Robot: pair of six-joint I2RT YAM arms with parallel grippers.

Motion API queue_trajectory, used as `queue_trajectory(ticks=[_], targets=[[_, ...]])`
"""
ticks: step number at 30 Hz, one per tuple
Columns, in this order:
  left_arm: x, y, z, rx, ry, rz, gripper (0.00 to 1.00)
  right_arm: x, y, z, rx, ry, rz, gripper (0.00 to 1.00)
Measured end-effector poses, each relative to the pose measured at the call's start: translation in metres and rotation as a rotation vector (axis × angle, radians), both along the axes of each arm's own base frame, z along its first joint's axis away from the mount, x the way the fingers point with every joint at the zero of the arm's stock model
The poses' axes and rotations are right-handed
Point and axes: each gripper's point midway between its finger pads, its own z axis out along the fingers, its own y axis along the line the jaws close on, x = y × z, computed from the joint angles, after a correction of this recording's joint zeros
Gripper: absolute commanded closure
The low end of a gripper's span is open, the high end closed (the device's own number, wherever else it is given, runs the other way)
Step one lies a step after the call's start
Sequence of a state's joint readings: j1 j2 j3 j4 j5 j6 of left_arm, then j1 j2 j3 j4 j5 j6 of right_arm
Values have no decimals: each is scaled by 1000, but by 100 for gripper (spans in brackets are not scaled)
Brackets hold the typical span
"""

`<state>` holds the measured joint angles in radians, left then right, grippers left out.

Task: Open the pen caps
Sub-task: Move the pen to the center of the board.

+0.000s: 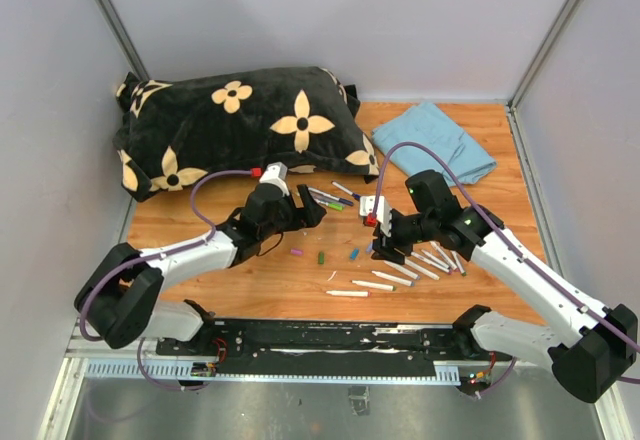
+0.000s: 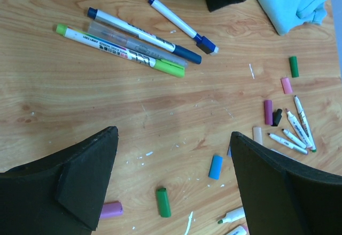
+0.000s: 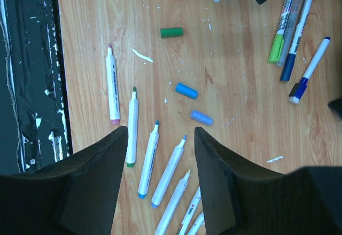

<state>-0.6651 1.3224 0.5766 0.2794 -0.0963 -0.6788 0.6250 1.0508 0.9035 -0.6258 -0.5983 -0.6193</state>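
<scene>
The pen caps [image 3: 186, 90] that are already off lie loose on the wooden table [image 1: 250, 280], in the middle between the two arms. From left to right there are a purple cap [image 1: 296, 252], a green cap [image 1: 321, 257] and a blue cap [image 1: 353, 254], each apart from the others. The right wrist view also shows a lavender cap [image 3: 202, 117] just beside the blue one.

The left wrist view shows more caps close to the fan of markers. These are a second green cap [image 2: 293, 66], a pink cap [image 2: 287, 85], another purple cap [image 2: 267, 112] with a black cap [image 2: 277, 117] just beside it, and a pale cap [image 2: 257, 135].

Uncapped white markers [image 1: 392, 278] lie fanned out on the near right, some of them under the right arm. Their pink [image 3: 111, 85], green [image 3: 132, 125] and blue [image 3: 149, 157] tips are bare.

Farther back, near the flowered black pillow [image 1: 235, 125], four pens still wear their caps. A green-capped marker [image 2: 120, 51], a clear-barrelled pen [image 2: 136, 44] and a dark blue pen [image 2: 144, 34] lie side by side. A small blue marker [image 2: 181, 24] lies a little apart from them. A light blue cloth [image 1: 440, 140] sits crumpled at the far right.

The left gripper [image 1: 312, 206] hovers over the capped pens with its fingers [image 2: 80, 187] released wide and nothing between them. The right gripper [image 1: 383, 232] hangs above the fanned markers. Its fingers [image 3: 91, 181] are parted and grasp nothing, and the markers seen in the gap lie flat on the wood.
</scene>
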Motion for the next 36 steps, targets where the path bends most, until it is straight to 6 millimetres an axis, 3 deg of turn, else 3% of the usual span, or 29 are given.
queue_trajectory(ticks=[36], targets=[[9,-3,-18,60,72,19,11,0,0,0,-1,-3,2,46]])
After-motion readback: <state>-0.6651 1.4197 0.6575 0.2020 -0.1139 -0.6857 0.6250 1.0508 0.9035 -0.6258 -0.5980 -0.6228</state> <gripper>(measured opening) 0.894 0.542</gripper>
